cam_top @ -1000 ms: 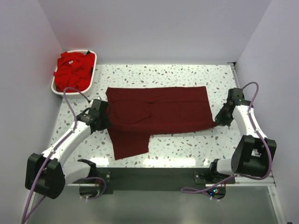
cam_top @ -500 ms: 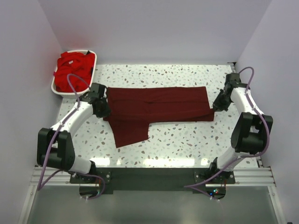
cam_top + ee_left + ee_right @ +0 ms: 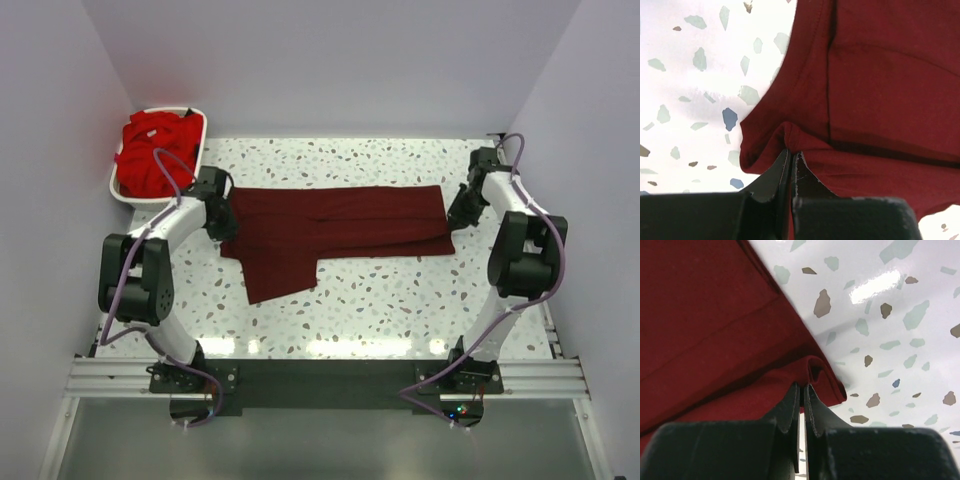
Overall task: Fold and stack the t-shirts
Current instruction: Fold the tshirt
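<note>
Top view: pinching the maroon t-shirt [image 3: 340, 225] at opposite ends with the left tool [image 3: 224, 226] and the right tool [image 3: 455, 216], presumably to draw its fold straight across the table [image 3: 390, 300]. Left wrist: closed tight on a bunched edge of the cloth. Right wrist: likewise closed on a rolled corner, low over the table.

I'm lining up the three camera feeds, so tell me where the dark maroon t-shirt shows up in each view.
Top external: the maroon t-shirt lies spread across the middle of the table.
Left wrist: it fills the right side, its edge pinched at bottom centre.
Right wrist: it fills the left side, its corner pinched at bottom centre.
Shared landmark: the speckled table.
</note>
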